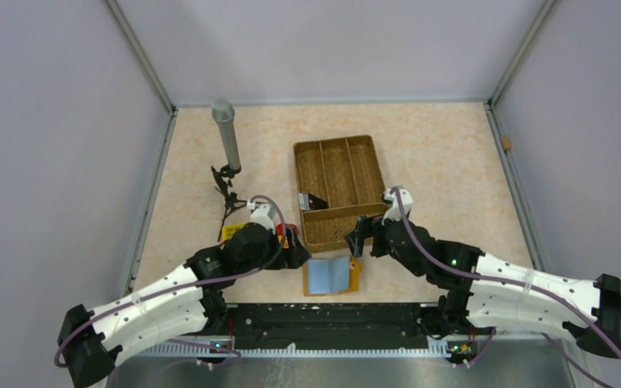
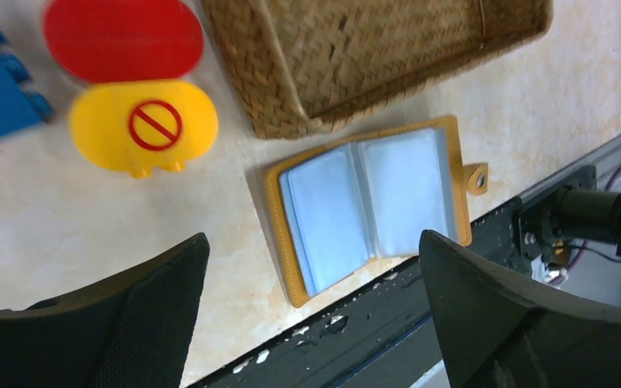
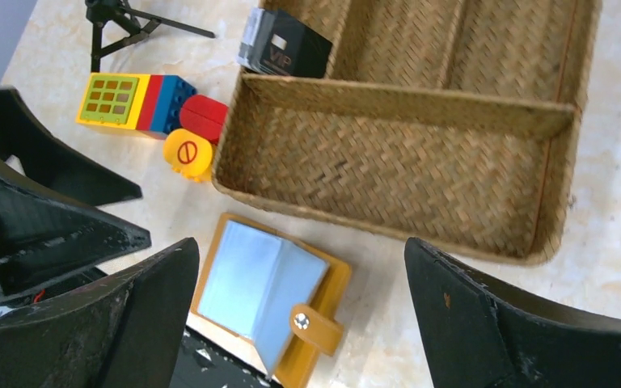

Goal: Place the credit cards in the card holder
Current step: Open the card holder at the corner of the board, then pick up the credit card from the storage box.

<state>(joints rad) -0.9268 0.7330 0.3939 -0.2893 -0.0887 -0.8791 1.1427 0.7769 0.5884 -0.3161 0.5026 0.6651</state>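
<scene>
Both fingers of the left gripper fill the bottom of its wrist view, spread wide with nothing between them. The right gripper is spread and empty too.

The card holder lies directly below the left fingers, opened flat, pale blue sleeves up, at the table's near edge. It is also just under and slightly inward of the right fingers. Its snap tab sticks out on the side toward the right arm.

It looks light and thin, with a fairly stiff cover and slick, floppy sleeves. It would probably slide if pushed, so I would pin the tan cover border rather than pinch the plastic.

Beyond both grippers sits the woven tray. A black card marked VIP rests in one of its far compartments. The card looks rigid, thin and slippery, best pinched by an edge.

The red and yellow toy pieces lie beside the tray, outward of the left gripper.
</scene>
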